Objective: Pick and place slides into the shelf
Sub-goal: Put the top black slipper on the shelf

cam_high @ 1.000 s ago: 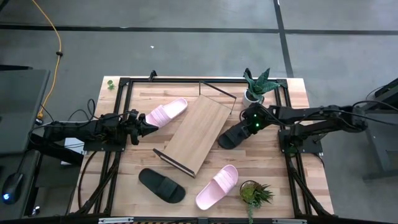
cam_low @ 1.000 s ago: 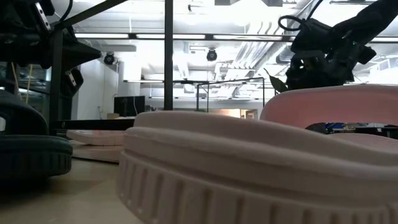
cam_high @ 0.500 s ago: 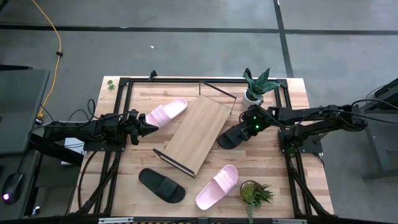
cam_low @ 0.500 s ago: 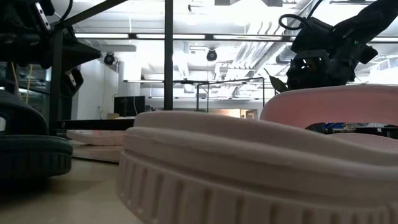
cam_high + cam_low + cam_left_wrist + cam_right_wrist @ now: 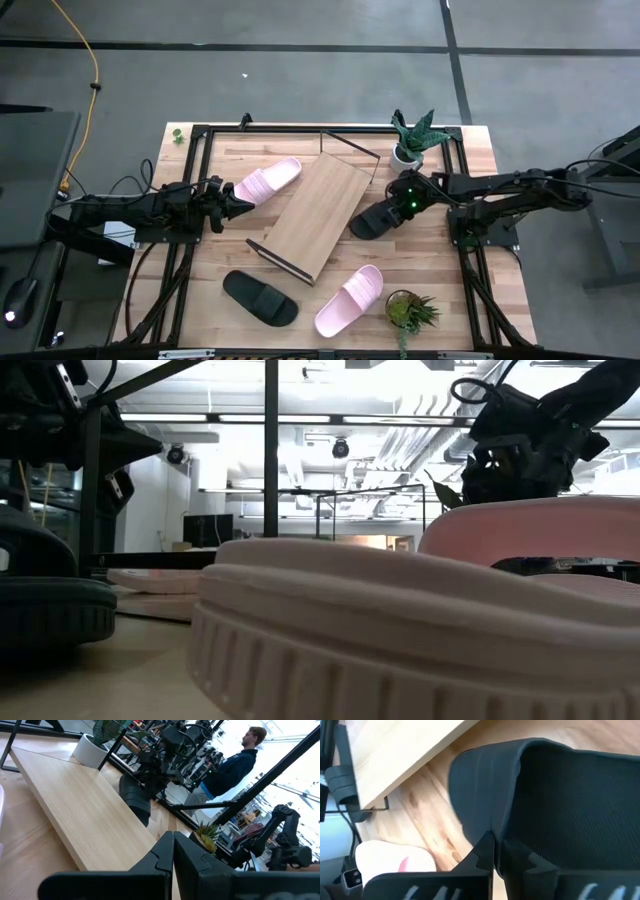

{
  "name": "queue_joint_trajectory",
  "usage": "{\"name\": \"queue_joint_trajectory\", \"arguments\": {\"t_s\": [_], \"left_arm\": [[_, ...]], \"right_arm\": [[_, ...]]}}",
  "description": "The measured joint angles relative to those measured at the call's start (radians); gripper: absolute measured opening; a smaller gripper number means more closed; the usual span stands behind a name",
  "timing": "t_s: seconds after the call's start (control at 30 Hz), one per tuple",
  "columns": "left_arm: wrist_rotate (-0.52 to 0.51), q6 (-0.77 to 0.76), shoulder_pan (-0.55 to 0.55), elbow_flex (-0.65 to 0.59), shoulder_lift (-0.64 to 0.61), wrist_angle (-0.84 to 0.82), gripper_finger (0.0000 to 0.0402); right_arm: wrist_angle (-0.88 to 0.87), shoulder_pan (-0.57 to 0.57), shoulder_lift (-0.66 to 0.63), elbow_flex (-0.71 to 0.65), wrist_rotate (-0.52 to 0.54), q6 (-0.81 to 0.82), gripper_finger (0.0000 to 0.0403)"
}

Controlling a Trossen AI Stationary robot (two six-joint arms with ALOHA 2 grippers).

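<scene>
A: What is being gripped?

B: The black slide [image 5: 372, 221], right of centre in the high view just beside the shelf [image 5: 312, 214], is being pinched by the right hand [image 5: 398, 207], its tips pressed together on the strap.

A: And the left hand [image 5: 232, 203]?

B: It is being kept pressed together, empty, at centre left beside a pink slide [image 5: 266, 183].

A: Advice?

B: The strap grip should be checked before lifting, and the shelf's edge cleared.

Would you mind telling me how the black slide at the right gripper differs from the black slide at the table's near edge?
The black slide by the shelf has the right gripper shut at its strap; the black slide near the front edge lies free, untouched. The first sits right of the shelf, beside the white-potted plant; the second lies left of a pink slide. Both are matte black, resting on the table.
</scene>
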Motion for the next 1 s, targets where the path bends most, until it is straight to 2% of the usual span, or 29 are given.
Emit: {"name": "queue_joint_trajectory", "arguments": {"t_s": [0.33, 0.67, 0.83, 1.0], "left_arm": [[0.0, 0.0, 0.0, 0.0, 0.0, 0.0, 0.0001], [0.0, 0.002, 0.0, 0.0, 0.0, 0.0, 0.0001], [0.0, 0.001, 0.0, 0.0, 0.0, 0.0, 0.0001], [0.0, 0.001, 0.0, 0.0, 0.0, 0.0, 0.0001]], "right_arm": [[-0.012, 0.09, -0.108, 0.0, 0.023, 0.129, 0.0001], [0.012, 0.182, -0.232, 0.0, 0.189, 0.274, 0.0], [0.123, 0.236, -0.239, 0.0, 0.25, 0.346, 0.0], [0.217, 0.29, -0.229, 0.0, 0.372, 0.409, 0.0]]}}
